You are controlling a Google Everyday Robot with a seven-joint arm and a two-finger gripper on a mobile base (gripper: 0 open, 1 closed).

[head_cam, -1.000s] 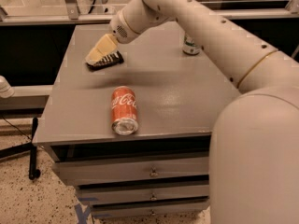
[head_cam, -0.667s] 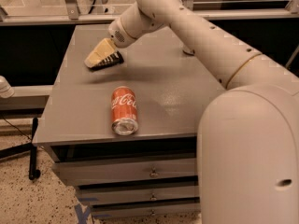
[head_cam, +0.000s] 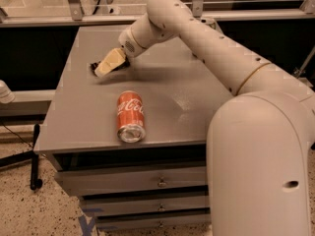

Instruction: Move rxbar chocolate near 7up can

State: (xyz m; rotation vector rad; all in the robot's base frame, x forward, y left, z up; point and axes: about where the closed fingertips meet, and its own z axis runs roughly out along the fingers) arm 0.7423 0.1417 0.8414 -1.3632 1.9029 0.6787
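My gripper [head_cam: 104, 69] is low over the far left part of the grey table [head_cam: 187, 102], pointing down and to the left. A small dark piece shows at its tip, which looks like the rxbar chocolate [head_cam: 93, 68]; most of it is hidden under the gripper. I cannot tell whether it is held. The 7up can is hidden behind my arm [head_cam: 206, 38], which crosses the back of the table.
A red Coca-Cola can [head_cam: 130, 116] lies on its side near the table's front edge, silver top toward me. Drawers [head_cam: 157, 181] sit below the tabletop. A glass partition and rail [head_cam: 49, 18] run behind the table.
The gripper has moved a little toward the front and lower over the table. My arm has swung across the back right, and the 7up can seen there one second ago is now covered.
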